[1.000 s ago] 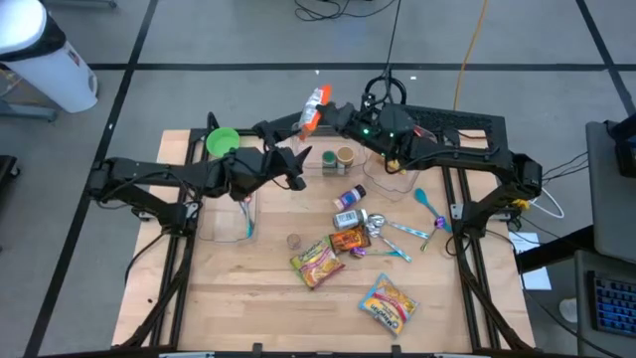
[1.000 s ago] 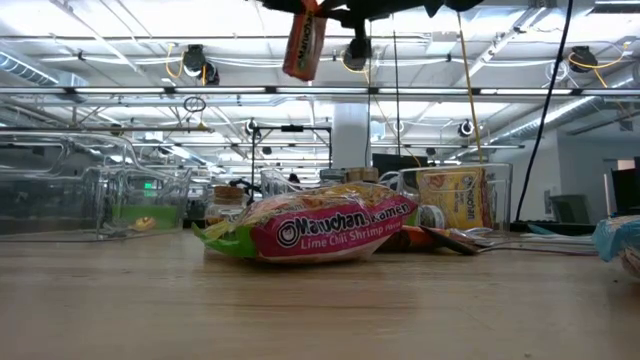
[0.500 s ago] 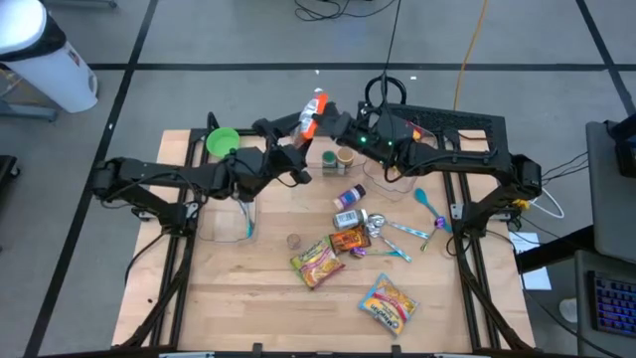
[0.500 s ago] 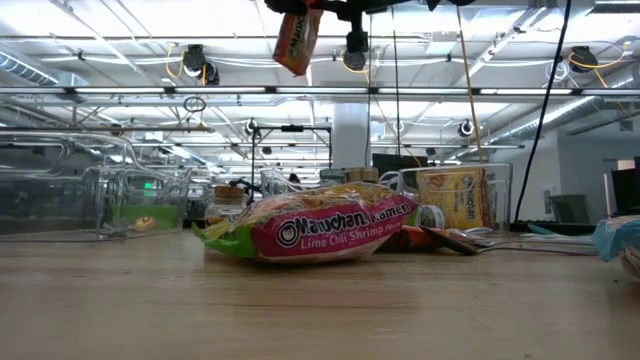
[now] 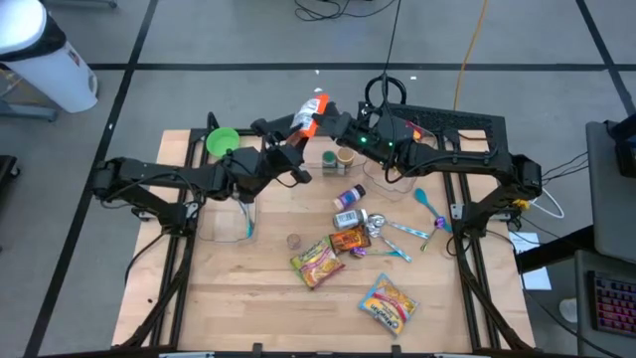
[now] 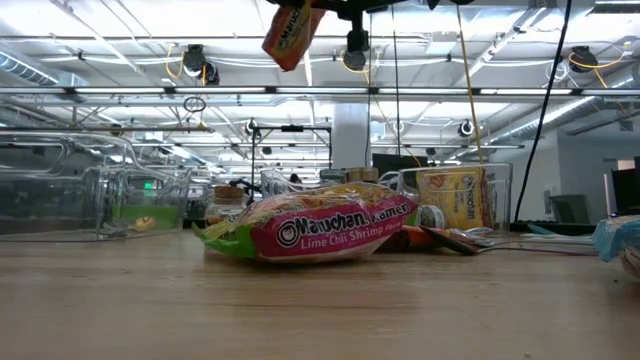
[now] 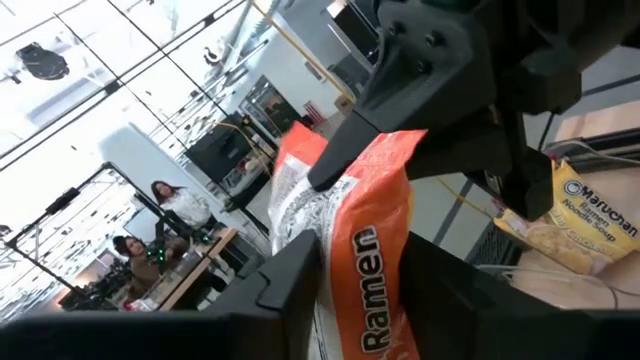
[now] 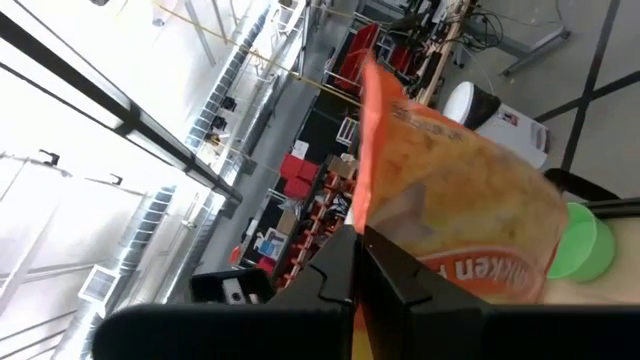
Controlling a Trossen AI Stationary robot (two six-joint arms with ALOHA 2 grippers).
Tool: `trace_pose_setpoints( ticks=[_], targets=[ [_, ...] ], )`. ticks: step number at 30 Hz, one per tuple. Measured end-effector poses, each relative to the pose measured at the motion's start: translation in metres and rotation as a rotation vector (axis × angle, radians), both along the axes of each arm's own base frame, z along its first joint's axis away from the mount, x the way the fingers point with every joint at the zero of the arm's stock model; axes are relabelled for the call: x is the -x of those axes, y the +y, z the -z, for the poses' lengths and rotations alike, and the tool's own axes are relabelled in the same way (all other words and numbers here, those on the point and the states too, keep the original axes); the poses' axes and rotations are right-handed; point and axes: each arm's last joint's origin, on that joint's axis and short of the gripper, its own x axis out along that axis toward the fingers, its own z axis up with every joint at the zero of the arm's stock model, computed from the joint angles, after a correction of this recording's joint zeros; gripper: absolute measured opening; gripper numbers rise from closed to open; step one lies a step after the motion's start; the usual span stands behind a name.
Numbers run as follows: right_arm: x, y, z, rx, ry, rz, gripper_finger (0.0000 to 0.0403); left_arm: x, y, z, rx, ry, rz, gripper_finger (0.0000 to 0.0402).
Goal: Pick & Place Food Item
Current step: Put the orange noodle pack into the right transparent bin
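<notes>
High above the bench's (image 5: 248,298) far edge, the right gripper (image 5: 320,116) clenched an orange ramen packet (image 5: 311,111) while the left gripper's (image 5: 289,151) fingers (image 7: 285,290) straddled it, not visibly closed.

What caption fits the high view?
Both grippers, right and left, meet at an orange ramen packet held above the table.

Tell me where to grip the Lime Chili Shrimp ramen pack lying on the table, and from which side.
Judged from its pose: the ramen pack lies flat and clear on top, so come straight down and pinch across its narrower width at mid-body. In the low view it looks puffy and soft, likely giving the fingers purchase.
</notes>
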Motion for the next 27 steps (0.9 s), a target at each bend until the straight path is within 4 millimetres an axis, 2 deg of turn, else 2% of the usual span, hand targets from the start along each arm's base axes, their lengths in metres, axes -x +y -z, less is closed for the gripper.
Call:
trace_pose_setpoints(
  ticks=[4, 12, 19, 27],
  targets=[
    [0.0, 0.0, 0.0002, -0.001, 0.001, 0.001, 0.0, 0.0001, 0.0, -0.0001, 0.002, -0.003, 0.0, 0.012],
    [-0.0001, 0.0, 0.0002, -0.006, -0.001, -0.003, 0.0, 0.0001, -0.0002, -0.0001, 0.005, -0.006, 0.003, 0.0132],
    [-0.0001, 0.0001, 0.0002, -0.006, -0.001, -0.006, 0.0, -0.0001, -0.0003, 0.0, 0.019, -0.022, 0.009, 0.0097],
    [-0.0001, 0.0001, 0.0002, -0.006, -0.001, -0.006, 0.0, -0.0001, -0.0003, 0.0, 0.019, -0.022, 0.011, 0.0081]
  ],
)
